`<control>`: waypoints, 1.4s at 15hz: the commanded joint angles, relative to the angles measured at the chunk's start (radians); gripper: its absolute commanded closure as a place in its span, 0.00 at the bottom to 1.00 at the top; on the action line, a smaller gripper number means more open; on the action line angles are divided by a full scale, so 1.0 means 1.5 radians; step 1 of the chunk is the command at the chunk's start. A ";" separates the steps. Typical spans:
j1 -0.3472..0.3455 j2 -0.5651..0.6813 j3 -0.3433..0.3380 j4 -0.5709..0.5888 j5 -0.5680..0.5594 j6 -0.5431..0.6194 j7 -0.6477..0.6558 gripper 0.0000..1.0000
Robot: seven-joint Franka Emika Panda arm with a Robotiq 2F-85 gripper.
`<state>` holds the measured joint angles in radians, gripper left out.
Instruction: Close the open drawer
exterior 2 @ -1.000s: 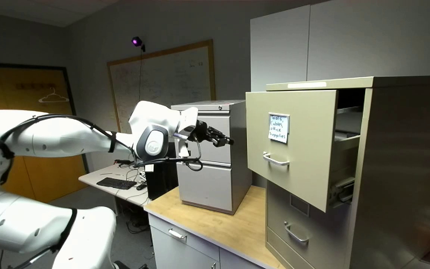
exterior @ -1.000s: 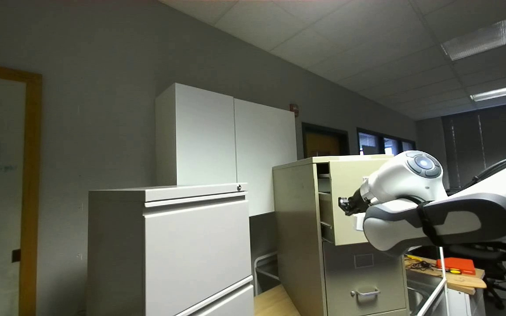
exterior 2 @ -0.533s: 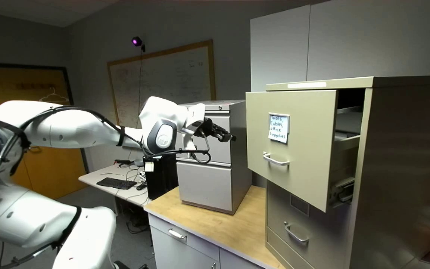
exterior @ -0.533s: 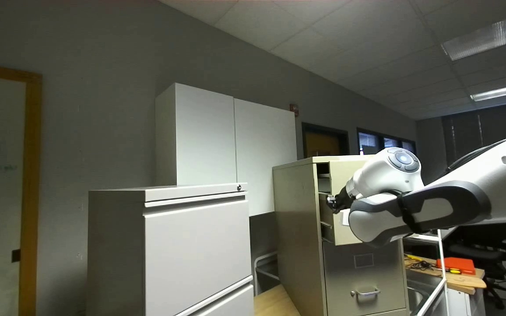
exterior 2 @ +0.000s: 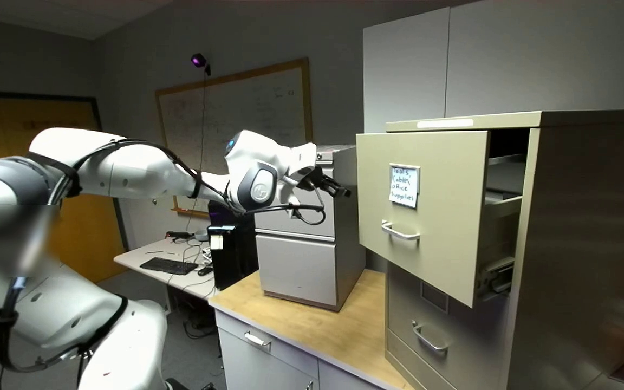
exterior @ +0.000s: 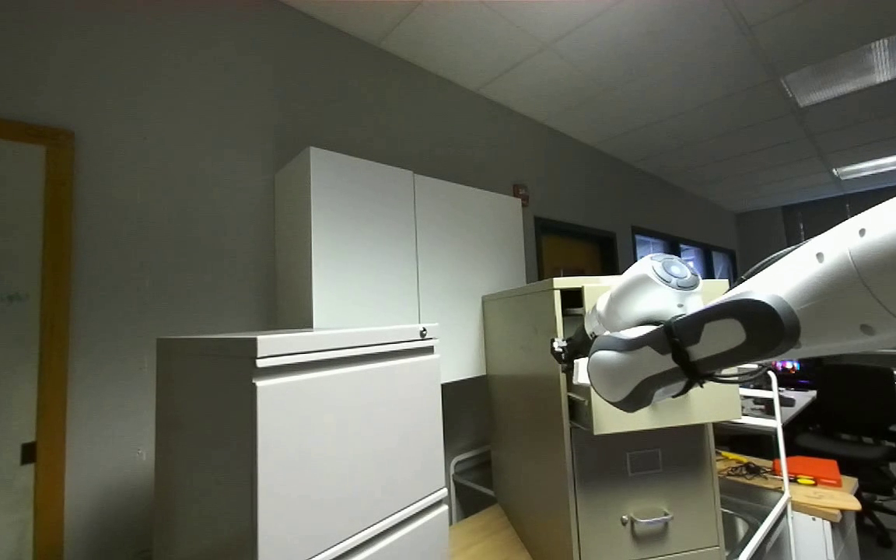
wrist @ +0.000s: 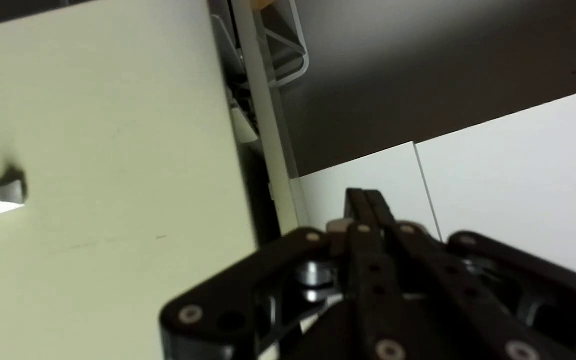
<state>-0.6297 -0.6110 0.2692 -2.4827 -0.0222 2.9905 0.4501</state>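
Observation:
The drawer, with its flat tan front, stands pulled out at the top of the beige filing cabinet in both exterior views (exterior: 697, 404) (exterior 2: 442, 211). Its front fills the left of the wrist view (wrist: 118, 150). Its metal handle (exterior 2: 400, 232) also shows at the wrist view's left edge (wrist: 9, 195). A dark gap separates the front from the cabinet frame. My gripper (exterior 2: 345, 192) is shut and empty, just beside the drawer front's side edge and apart from it. In an exterior view the gripper (exterior: 561, 350) overlaps the cabinet's side. In the wrist view its fingertips (wrist: 366, 192) lie right of the gap.
A wide pale grey cabinet (exterior 2: 296, 271) stands on a wooden counter (exterior 2: 312, 325) beside the filing cabinet. White wall cabinets (exterior: 417, 257) hang behind. Lower beige drawers (exterior 2: 442, 336) are shut below the open one. A white metal frame (exterior: 781, 467) stands nearby.
The arm and shut gripper have moved forward beside the drawer front, at about the same height. The drawer has not moved.

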 commanded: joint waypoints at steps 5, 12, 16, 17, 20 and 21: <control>-0.001 0.056 0.039 0.084 -0.032 -0.037 0.021 0.99; 0.014 0.031 0.038 0.061 -0.034 -0.077 0.040 0.99; 0.044 0.005 0.018 0.029 -0.025 -0.122 0.059 0.98; 0.051 -0.003 0.013 0.019 -0.023 -0.132 0.066 0.99; 0.073 -0.036 -0.003 -0.022 -0.022 -0.151 0.084 0.99; 0.076 -0.050 -0.008 -0.037 -0.023 -0.154 0.091 0.98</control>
<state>-0.5457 -0.6103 0.2870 -2.4721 -0.0531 2.7906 0.5445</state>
